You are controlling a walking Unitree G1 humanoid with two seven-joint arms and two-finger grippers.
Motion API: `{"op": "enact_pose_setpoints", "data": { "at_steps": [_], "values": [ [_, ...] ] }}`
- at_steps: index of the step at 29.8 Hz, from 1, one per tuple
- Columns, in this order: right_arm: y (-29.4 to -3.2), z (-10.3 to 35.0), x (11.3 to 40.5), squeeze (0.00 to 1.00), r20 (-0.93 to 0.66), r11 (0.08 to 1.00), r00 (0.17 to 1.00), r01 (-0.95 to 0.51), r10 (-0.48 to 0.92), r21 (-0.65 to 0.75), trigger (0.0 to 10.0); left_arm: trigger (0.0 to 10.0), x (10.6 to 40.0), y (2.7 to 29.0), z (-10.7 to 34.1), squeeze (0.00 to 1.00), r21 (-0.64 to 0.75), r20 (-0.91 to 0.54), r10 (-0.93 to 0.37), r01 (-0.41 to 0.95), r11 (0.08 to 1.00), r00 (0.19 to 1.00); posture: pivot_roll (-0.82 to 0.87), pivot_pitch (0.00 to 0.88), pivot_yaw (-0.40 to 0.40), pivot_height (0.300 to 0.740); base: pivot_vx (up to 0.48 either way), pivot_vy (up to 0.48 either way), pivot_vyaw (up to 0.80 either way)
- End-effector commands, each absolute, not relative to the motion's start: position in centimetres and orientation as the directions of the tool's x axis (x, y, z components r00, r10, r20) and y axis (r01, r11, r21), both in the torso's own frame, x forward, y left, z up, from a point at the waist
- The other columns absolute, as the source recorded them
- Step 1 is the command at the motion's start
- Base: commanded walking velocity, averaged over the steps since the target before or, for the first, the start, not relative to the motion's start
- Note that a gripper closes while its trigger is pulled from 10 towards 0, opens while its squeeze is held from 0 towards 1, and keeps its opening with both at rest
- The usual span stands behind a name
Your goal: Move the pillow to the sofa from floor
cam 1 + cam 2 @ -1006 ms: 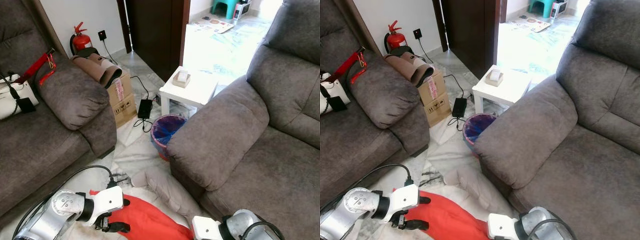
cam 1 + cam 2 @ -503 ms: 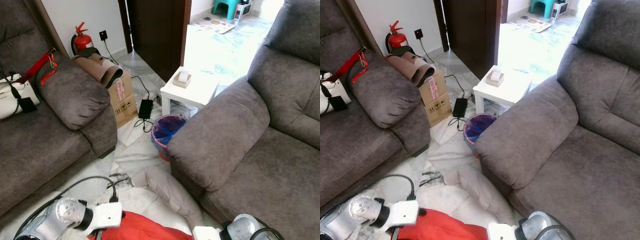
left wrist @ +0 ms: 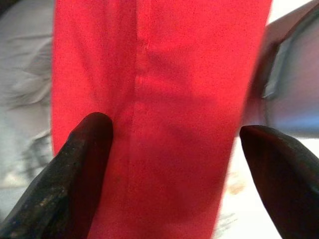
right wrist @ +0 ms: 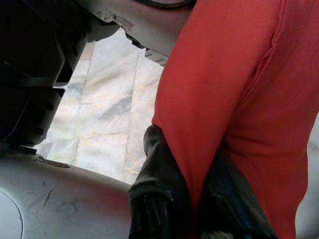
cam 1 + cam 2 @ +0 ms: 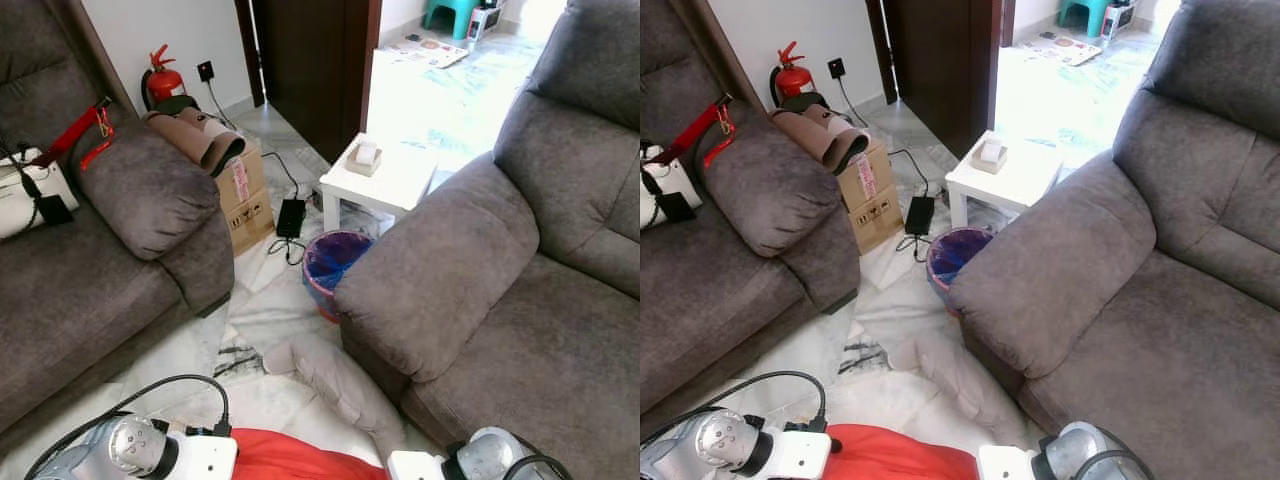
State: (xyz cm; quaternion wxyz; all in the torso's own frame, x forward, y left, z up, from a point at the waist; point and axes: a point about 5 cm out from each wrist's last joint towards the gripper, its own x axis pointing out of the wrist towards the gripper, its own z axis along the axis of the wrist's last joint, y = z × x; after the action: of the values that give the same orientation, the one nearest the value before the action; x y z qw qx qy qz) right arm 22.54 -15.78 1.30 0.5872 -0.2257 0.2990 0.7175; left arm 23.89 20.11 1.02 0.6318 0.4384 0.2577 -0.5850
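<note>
Right end effector [image 4: 194, 199] pinches the red pillow [image 3: 159, 99], left end effector [image 3: 172, 169] spread wide astride it; lifting onto the sofa [image 5: 520, 320] likely follows.

Surface: marble floor [image 5: 262, 300] | lying on it: crumpled beige cloth [image 5: 340, 385], purple-lined bin [image 5: 328, 266], cardboard box [image 5: 245, 200], black power adapter [image 5: 291, 216], white side table [image 5: 390, 180], red fire extinguisher [image 5: 161, 80].
</note>
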Motion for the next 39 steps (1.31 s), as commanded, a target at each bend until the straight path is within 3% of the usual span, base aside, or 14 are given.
{"op": "enact_pose_setpoints", "data": {
  "at_steps": [1, 5, 15, 22, 30, 31, 33, 34, 39],
  "values": [
    [-15.7, 1.7, 22.2, 0.00, -0.650, -0.173, -0.245, -0.969, 0.720, 0.174, 10.0, 10.0, 23.3, 22.0, 0.1, 0.00, 0.266, -0.864, -0.447, 0.964, -0.019, 0.230, 0.09, 0.156, 0.050, 0.740, 0.000, 0.000, 0.00],
    [-15.7, 1.7, 22.1, 0.00, -0.649, -0.172, -0.246, -0.969, 0.720, 0.176, 10.0, 10.0, 23.3, 22.1, 0.0, 0.00, 0.283, -0.859, -0.448, 0.959, -0.013, 0.247, 0.09, 0.156, 0.049, 0.740, 0.000, 0.000, 0.00],
    [-15.8, 1.7, 22.1, 0.00, -0.654, -0.168, -0.246, -0.969, 0.715, 0.180, 10.0, 10.0, 22.4, 23.7, -0.5, 0.00, 0.237, -0.893, -0.406, 0.970, -0.056, 0.195, 0.09, 0.155, 0.047, 0.740, 0.000, 0.000, 0.00],
    [-15.9, 1.7, 22.0, 0.00, -0.655, -0.168, -0.247, -0.969, 0.714, 0.182, 10.0, 10.0, 22.5, 24.9, -0.7, 0.00, 0.272, -0.921, -0.316, 0.957, -0.104, 0.228, 0.09, 0.152, 0.047, 0.740, 0.000, 0.000, 0.00],
    [-15.9, 1.6, 22.0, 0.00, -0.655, -0.166, -0.246, -0.969, 0.715, 0.183, 10.0, 10.0, 22.5, 24.5, -0.9, 0.00, 0.282, -0.913, -0.334, 0.954, -0.100, 0.235, 0.09, 0.149, 0.046, 0.740, 0.000, 0.000, 0.00],
    [-15.8, 1.7, 22.0, 0.00, -0.654, -0.166, -0.245, -0.969, 0.716, 0.182, 10.0, 4.5, 22.6, 24.3, -1.0, 0.00, 0.291, -0.909, -0.339, 0.951, -0.099, 0.243, 0.08, 0.151, 0.046, 0.740, 0.000, 0.000, 0.00],
    [-15.8, 1.7, 22.0, 0.00, -0.654, -0.166, -0.245, -0.969, 0.716, 0.182, 10.0, 4.5, 22.6, 24.3, -1.0, 0.00, 0.298, -0.907, -0.340, 0.949, -0.100, 0.249, 0.08, 0.151, 0.046, 0.740, 0.000, 0.000, 0.00],
    [-15.8, 1.7, 22.0, 0.00, -0.653, -0.166, -0.245, -0.969, 0.716, 0.182, 10.0, 0.0, 22.7, 24.2, -1.0, 0.00, 0.304, -0.904, -0.342, 0.948, -0.096, 0.255, 0.08, 0.151, 0.046, 0.740, 0.000, 0.000, 0.00],
    [-16.0, 1.7, 22.0, 0.00, -0.656, -0.163, -0.244, -0.970, 0.714, 0.182, 10.0, 0.0, 22.8, 24.0, -1.1, 0.00, 0.314, -0.902, -0.346, 0.943, -0.111, 0.259, 0.08, 0.152, 0.043, 0.740, 0.000, 0.000, 0.00]
  ]
}}
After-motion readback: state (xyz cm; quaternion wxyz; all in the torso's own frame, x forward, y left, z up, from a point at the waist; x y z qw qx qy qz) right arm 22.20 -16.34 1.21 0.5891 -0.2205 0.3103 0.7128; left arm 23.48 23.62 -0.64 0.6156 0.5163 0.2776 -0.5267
